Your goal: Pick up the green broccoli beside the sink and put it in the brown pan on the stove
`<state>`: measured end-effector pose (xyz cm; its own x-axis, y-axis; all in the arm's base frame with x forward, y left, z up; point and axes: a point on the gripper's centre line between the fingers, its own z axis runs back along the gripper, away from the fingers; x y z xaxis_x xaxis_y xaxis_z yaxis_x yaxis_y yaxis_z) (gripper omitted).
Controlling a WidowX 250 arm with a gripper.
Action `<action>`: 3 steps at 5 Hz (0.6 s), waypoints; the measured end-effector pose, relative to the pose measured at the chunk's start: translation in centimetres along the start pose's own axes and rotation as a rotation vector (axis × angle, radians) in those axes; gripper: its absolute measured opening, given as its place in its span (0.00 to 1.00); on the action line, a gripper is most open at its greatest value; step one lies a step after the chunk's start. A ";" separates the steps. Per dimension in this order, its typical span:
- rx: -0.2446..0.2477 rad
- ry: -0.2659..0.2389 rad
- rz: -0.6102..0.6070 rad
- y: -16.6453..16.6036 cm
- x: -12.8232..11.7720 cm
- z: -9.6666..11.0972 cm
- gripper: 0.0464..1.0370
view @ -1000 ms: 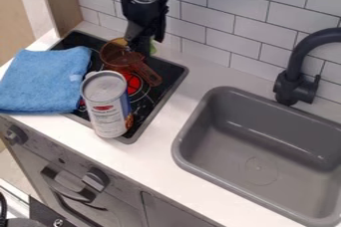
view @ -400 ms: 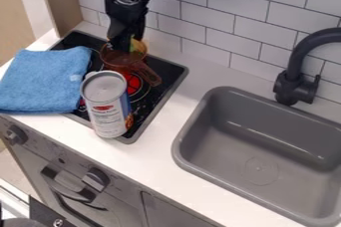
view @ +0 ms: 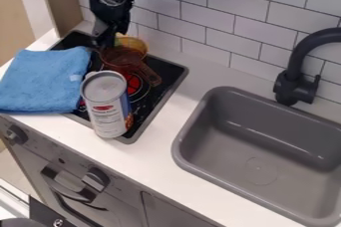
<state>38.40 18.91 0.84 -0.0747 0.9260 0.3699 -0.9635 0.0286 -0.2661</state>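
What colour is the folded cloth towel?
The folded cloth towel is blue; camera view shows it best.

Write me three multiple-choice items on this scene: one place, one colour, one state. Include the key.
1. Where is the amber pan?
A) In the sink
B) Under the faucet
C) On the stovetop

2. What colour is the towel?
A) Blue
B) Green
C) Red

3. How does the can stand?
A) On its side
B) Upright
C) Upside down on its lid

1: C, it sits on the black cooking surface, beside the gripper.
2: A, its whole visible cloth is blue.
3: B, its lid faces up.
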 end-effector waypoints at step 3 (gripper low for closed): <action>0.033 0.066 -0.017 0.8 -0.6 -1.3 0.96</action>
<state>38.04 18.83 -0.78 -0.0425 0.9483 0.3146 -0.9724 0.0330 -0.2308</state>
